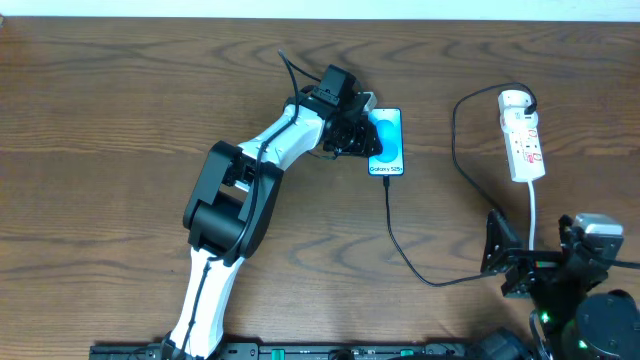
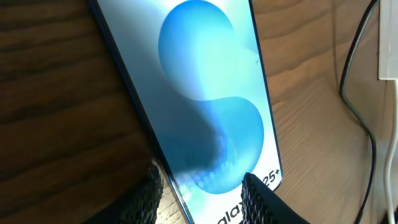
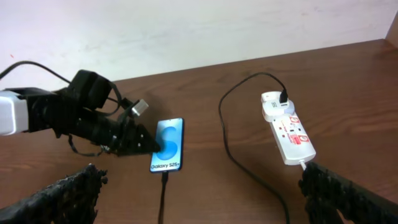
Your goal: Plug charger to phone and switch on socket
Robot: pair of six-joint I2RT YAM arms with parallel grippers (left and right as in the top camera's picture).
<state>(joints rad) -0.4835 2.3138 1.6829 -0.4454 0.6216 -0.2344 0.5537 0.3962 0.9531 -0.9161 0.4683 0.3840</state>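
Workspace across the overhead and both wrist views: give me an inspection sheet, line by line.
Surface: brown wood-grain table.
Job's things: phone lies flat, screen lit; charger tip meets its bottom edge, seating unclear; socket lies to the right, switch state unreadable.
Clutter: nothing seen.
Grippers: left gripper over the phone, jaws apart; right gripper wide open, empty.
Cables: charger loops from the socket's far end to the phone; white cord leaves the socket's near end.
Surroundings: pale wall behind the table.
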